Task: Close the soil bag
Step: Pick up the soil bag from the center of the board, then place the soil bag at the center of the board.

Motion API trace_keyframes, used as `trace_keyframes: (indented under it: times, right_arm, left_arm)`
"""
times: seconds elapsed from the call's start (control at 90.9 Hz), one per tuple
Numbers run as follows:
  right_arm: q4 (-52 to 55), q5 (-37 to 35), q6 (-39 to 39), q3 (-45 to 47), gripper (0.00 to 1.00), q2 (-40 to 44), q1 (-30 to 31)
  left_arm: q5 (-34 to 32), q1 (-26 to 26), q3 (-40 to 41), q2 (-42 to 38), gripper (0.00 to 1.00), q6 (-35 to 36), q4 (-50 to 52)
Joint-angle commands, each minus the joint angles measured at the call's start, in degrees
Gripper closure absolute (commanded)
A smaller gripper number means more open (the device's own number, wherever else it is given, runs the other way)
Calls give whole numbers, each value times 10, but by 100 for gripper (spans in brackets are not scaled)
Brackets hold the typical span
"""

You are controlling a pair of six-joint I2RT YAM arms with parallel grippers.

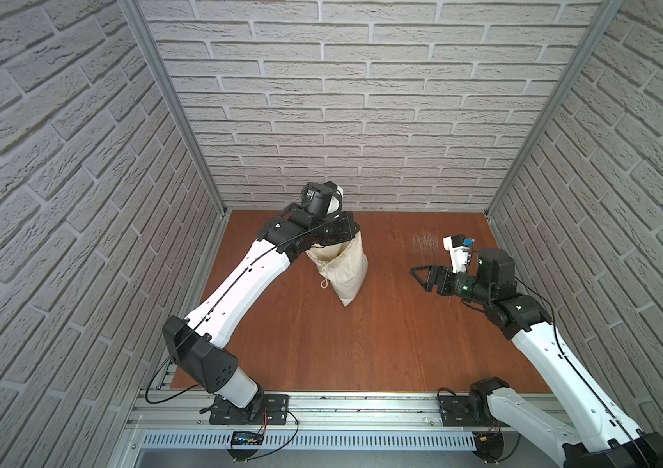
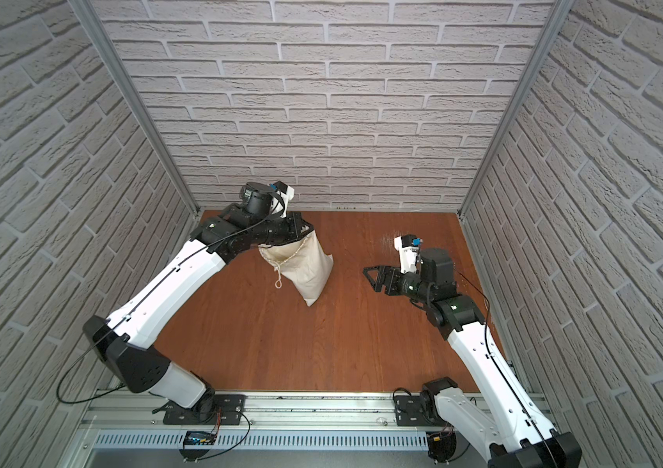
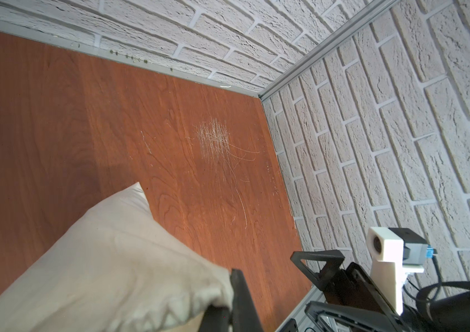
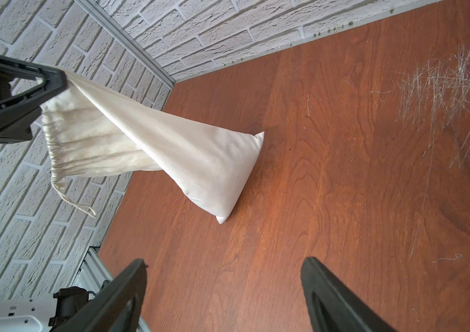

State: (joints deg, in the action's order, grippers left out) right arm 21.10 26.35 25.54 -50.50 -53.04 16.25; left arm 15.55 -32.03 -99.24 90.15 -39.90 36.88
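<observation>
Right gripper [image 4: 225,261]: jaws wide apart, empty, well apart from soil bag [image 4: 199,161]. Bag base down on table [image 4: 343,186], body leaning, mouth up. Left gripper [image 4: 57,82]: pinched tight on top hem. Cord [image 4: 70,198] dangling loose beneath.

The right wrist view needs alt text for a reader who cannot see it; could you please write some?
A cream soil bag stands stretched up from a wooden table, its gathered hem pinched in the shut left gripper, a cord dangling from the hem. The right gripper frames the foreground, open, apart from the bag.
</observation>
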Motion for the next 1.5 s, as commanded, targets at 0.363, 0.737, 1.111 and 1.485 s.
trace_keyframes:
  times: [0.363,0.737,1.111,1.485]
  right_arm:
    - [4,16,10,11,12,44,57]
    - [-28,-87,29,27,12,32,162]
    - [-67,-200,-115,14,6,-51,166]
    - [-145,-172,-198,-58,14,-187,151]
  left_arm:
    - [-48,-74,-48,66,100,-30,-97]
    - [-40,-106,-80,120,100,-43,-112]
    - [-9,-116,-101,136,100,-32,-94]
    - [4,-119,-111,127,100,-8,-57]
